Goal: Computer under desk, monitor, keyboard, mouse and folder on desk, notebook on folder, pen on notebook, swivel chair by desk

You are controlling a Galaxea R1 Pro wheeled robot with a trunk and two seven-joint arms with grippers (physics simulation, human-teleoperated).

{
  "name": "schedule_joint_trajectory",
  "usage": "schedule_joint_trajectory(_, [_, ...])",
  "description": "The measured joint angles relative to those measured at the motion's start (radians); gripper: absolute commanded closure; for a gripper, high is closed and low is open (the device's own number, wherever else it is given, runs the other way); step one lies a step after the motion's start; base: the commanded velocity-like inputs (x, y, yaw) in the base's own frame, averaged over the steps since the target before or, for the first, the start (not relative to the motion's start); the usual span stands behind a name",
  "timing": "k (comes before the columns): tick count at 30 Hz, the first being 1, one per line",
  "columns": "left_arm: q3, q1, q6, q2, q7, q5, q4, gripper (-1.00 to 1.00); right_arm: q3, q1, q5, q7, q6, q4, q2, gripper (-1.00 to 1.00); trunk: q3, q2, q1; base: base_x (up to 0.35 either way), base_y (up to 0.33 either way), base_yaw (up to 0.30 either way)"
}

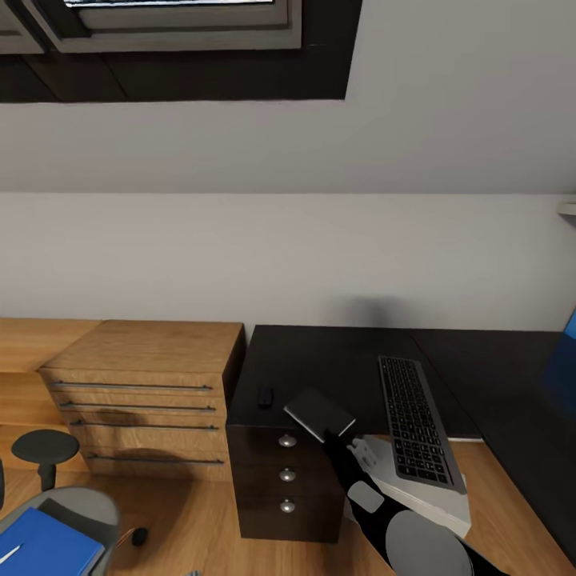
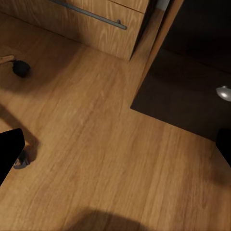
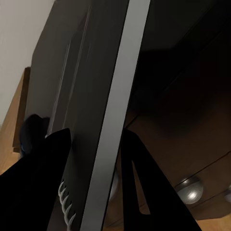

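The notebook (image 1: 320,414), a small thin book with a dark grey cover and white page edges, is clamped in the right end effector (image 1: 331,438). It hangs tilted over the front edge of the glossy black L-shaped bench (image 1: 336,360), above the black drawer unit with round silver knobs (image 1: 286,480).

In the right wrist view the two black fingers (image 3: 55,144) close on either face of the notebook (image 3: 77,72), its white page edge running up between them. The left end effector (image 2: 115,149) hangs low over the wood floor (image 2: 96,134), its jaws wide apart and holding nothing.

The bright blue flat folder (image 1: 44,544) lies on the grey upholstered swivel chair (image 1: 88,504) with the thin white pen (image 1: 10,554) on it, so the stack has no base on the bench yet. The notebook probably needs a temporary spot.

The bare stretch between the small black rounded mouse (image 1: 266,395) and the slim black keyboard (image 1: 412,424) looks the best place. To do it well:

- level the cover before lowering;
- come down short of both neighbours;
- let go only once the book lies flat and well in from the edge, or it could tip to the floor.
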Motion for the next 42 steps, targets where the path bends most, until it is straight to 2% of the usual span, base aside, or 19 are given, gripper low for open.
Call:
schedule_joint_trajectory(6, [0.000, 0.000, 0.000, 0.000, 0.000, 0.000, 0.000, -1.00, -0.015, 0.000, -0.006, 0.027, 0.002, -0.001, 0.000, 1.00, -0.019, -0.042, 0.023, 0.000, 0.000, 0.000])
schedule_joint_trajectory(42, [0.002, 0.000, 0.000, 0.000, 0.000, 0.000, 0.000, -1.00, -0.014, 0.000, -0.006, 0.028, 0.003, -0.001, 0.000, 1.00, -0.019, -0.042, 0.023, 0.000, 0.000, 0.000])
